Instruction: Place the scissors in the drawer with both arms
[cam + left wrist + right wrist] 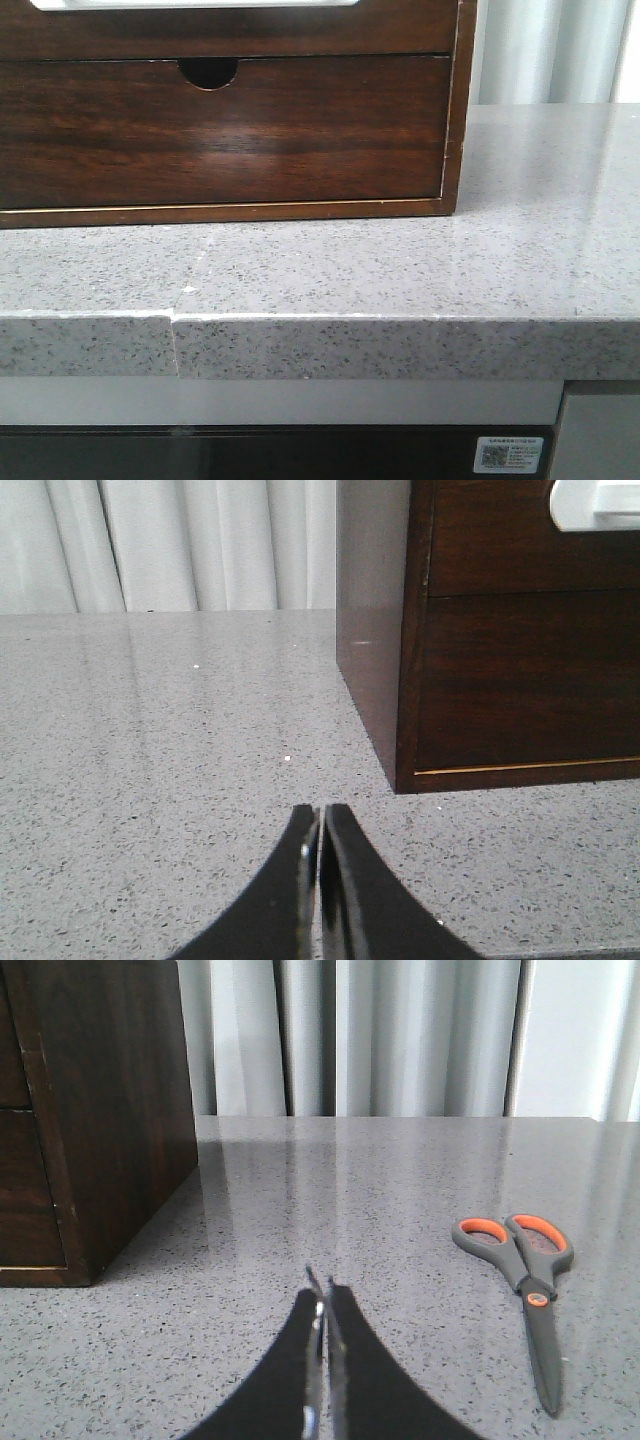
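Nothing begun: both my left gripper [320, 830] and right gripper [320, 1305] pressed together empty, grey orange-handled scissors [525, 1285] beside my right, glossy dark-brown wooden drawer [530, 540] unopened.

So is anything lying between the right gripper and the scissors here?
Nothing visible. In the right wrist view, only bare grey speckled countertop separates the shut right gripper from the closed grey scissors with orange-lined handles, which lie flat.

Left gripper [320, 825] low in frame, fingers pressed together; right gripper [322, 1295] likewise closed, bottom centre, empty.
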